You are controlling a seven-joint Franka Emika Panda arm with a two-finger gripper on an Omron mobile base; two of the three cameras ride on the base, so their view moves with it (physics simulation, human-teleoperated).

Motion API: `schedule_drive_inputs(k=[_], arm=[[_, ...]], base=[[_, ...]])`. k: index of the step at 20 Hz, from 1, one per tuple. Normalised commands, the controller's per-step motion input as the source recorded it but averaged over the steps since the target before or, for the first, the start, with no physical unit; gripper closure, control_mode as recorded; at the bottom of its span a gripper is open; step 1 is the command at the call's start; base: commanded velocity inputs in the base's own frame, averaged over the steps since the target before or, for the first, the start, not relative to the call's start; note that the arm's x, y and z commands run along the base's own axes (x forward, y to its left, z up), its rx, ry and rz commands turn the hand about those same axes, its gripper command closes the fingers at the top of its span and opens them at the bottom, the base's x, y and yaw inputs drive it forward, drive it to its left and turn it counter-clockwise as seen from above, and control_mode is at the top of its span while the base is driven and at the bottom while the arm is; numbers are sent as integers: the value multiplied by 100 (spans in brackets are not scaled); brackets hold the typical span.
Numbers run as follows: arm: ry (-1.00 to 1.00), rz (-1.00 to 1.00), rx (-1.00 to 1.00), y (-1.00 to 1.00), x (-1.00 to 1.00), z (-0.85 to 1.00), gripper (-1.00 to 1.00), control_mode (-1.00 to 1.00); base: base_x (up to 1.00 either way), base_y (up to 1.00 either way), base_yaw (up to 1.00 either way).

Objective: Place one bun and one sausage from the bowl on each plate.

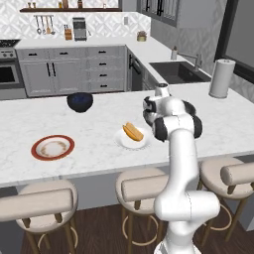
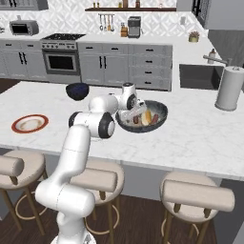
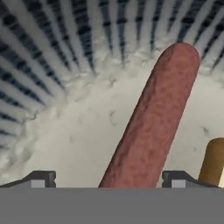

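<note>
Tool is down inside the bowl, jaws apart, straddling a sausage but not yet closed on it. White plate on the tabletop carries a bun; red-rimmed plate, far left, is bare. Step in hand: sausage pickup. Next, likely: close, lift clear, carry to a plate.

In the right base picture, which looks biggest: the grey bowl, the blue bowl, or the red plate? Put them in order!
1. Grey bowl, clearly the widest.
2. Red plate.
3. Blue bowl.
The last two differ clearly in width, though the blue bowl sits farther from the camera.
</note>
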Motion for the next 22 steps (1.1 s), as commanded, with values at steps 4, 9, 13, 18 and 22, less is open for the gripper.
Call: schedule_drive_inputs(k=[4, 9, 13, 18, 22], arm=[[22, 4, -27, -30, -37, -100, 100, -100], [6, 1, -9, -24, -88, -74, 100, -100], [-14, 0, 20, -2, -100, 96, 100, -100], [-8, 0, 16, 14, -100, 95, 100, -100], [-2, 2, 10, 40, -100, 40, 100, -100]], base=[[0, 0, 0], [0, 0, 0], [0, 0, 0], [0, 0, 0], [0, 0, 0]])
